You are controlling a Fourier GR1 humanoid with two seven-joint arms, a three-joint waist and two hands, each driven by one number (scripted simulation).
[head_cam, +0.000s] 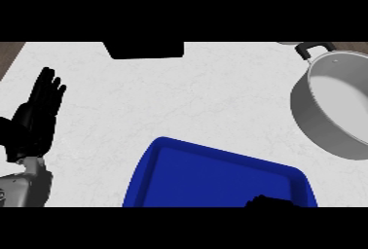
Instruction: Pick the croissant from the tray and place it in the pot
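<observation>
A blue tray (208,180) lies at the lower middle of the white counter, its visible floor bare. No croissant shows anywhere in the head view. A steel pot (307,114) with a black handle (315,47) stands at the right edge, and its inside looks empty. My left hand (37,114) rests open at the far left with fingers pointing up, well away from the tray. A small black part of my right hand (271,201) shows at the lower edge over the tray's near right corner. Whatever lies under that hand is hidden.
A black block (144,50) sits at the counter's far edge, left of centre. Brown strips show beyond the counter at the top left and top right corners. White counter top (194,97) stretches between the tray and the pot.
</observation>
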